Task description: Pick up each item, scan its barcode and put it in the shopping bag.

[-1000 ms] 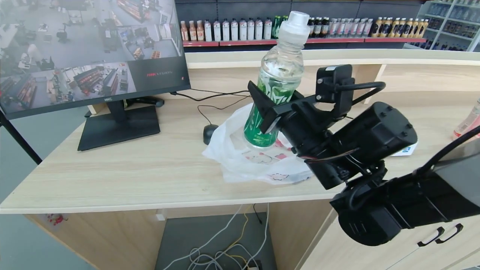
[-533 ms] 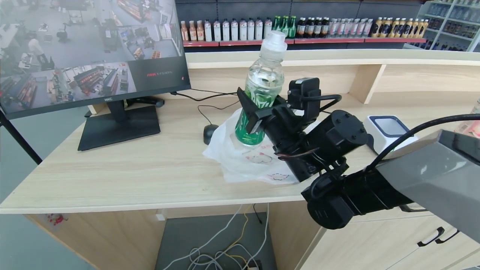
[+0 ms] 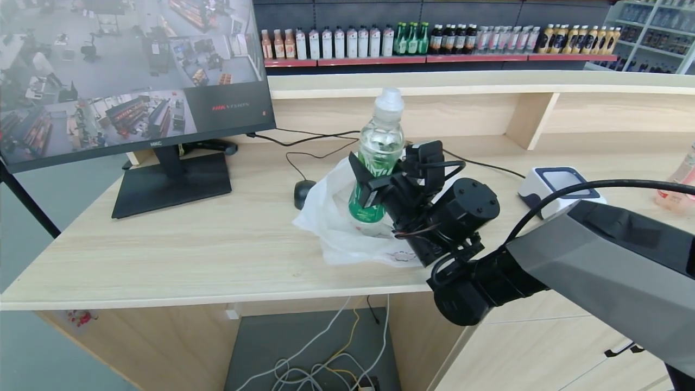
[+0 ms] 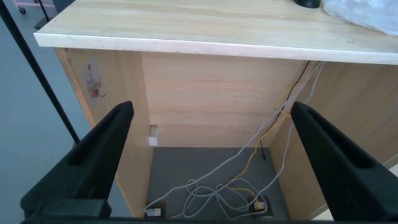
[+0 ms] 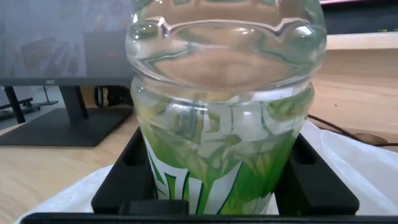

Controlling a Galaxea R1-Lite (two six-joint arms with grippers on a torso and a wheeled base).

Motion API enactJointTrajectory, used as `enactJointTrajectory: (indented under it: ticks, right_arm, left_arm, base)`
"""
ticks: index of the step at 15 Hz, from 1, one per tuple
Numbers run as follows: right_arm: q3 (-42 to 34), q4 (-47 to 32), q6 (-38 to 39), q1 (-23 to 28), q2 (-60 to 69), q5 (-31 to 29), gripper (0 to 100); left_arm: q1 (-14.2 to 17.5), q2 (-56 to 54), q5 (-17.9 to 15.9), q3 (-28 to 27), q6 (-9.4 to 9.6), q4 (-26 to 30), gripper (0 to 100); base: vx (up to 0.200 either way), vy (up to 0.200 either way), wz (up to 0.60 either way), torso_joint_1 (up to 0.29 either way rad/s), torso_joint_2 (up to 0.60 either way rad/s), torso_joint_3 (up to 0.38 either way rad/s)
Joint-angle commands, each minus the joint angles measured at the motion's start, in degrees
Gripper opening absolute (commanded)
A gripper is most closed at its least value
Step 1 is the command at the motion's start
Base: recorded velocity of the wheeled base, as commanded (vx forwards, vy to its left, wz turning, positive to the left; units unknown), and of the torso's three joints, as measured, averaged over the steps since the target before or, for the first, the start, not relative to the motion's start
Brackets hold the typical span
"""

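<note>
The right claw (image 3: 380,176) grips the bottle (image 3: 381,142) upright, its base at the slumped bag (image 3: 328,217) directly below. If the bag's mouth lies collapsed, releasing could set the bottle on top and topple it. The left claw (image 4: 214,158) gapes wide, empty.

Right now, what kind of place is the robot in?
Most likely a shop checkout. Rows of bottled drinks line the shelves behind, a barcode scanner sits on the wooden counter, and a white shopping bag lies on it too.
</note>
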State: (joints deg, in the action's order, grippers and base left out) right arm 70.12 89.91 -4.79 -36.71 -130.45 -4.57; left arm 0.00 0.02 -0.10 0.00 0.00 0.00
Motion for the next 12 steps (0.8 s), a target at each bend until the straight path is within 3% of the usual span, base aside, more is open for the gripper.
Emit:
enactJointTrajectory:
  ticks: [1,12]
  right_arm:
    - [0.0,0.1,0.0,0.4,-1.2,0.0,0]
    - [-0.2,0.1,-0.5,0.1,-4.6,0.3,0]
  left_arm:
    - [0.0,0.0,0.0,0.0,0.00,0.0,100]
    - [0.0,0.0,0.0,0.0,0.00,0.0,100]
  base:
    - [0.000,0.000,0.00,0.000,0.00,0.000]
    - [0.000,0.000,0.00,0.000,0.00,0.000]
